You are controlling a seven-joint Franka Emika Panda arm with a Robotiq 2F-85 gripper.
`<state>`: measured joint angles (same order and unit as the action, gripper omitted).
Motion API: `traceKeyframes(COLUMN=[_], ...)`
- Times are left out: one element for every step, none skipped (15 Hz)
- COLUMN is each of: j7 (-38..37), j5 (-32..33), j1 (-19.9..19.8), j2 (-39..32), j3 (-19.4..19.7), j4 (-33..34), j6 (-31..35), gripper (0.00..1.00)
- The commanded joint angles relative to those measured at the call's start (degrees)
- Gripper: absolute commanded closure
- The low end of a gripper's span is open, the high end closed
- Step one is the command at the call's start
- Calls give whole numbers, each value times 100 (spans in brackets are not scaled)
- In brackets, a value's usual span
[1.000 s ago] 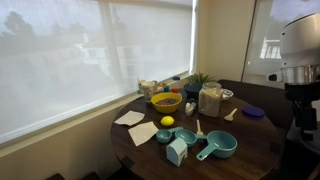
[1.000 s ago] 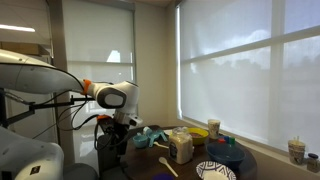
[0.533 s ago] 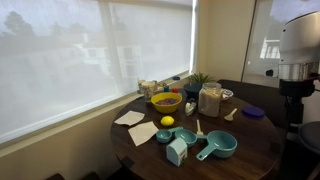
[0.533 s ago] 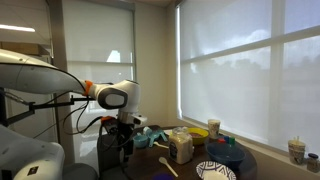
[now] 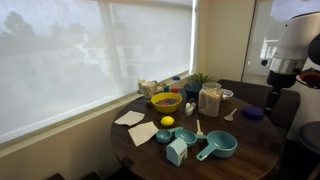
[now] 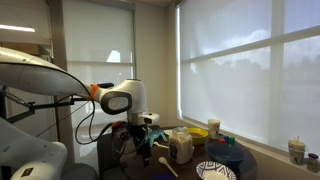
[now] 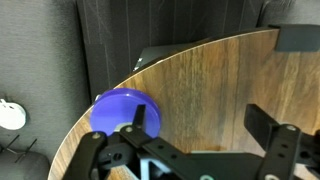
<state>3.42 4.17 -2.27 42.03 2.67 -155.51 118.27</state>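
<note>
Wrist view: the gripper (image 7: 195, 142) fills the bottom of the frame, its two black fingers spread wide apart with nothing between them. One flat round purple lid (image 7: 125, 110) lies at lower left, on the curved edge of one round dark wooden table (image 7: 215, 85); the left finger covers the lid's lower rim. In an exterior view the same lid (image 5: 253, 112) sits at the table's right side, just beside the dark gripper (image 5: 278, 98), whose jaws are hard to make out there. Left of it stand one yellow bowl (image 5: 165, 101), one lemon (image 5: 167, 121), three teal measuring scoops (image 5: 218, 146), one pale blue carton (image 5: 177, 151), one clear jar (image 5: 210, 100) and two paper napkins (image 5: 129, 118). The frame cuts off the table's near edge.
</note>
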Motion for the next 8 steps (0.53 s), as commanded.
traceKeyframes(j7=[13,9,22,69,85,93,95,82], j5=[219,219,230,195,191,170,183,173], j1=[-240,-287,-323,-321,-333,-334,-343,-349], j2=[-287,-393,-464,-529,-594,-670,-743,-822], j3=[115,167,195,239,254,275,287,299], j4=[-53,-53,-71,-80,-98,-116,-141,-157], j6=[507,657,828,980,1136,1295,1493,1645], gripper=[0,0,0,0,0,0,0,0])
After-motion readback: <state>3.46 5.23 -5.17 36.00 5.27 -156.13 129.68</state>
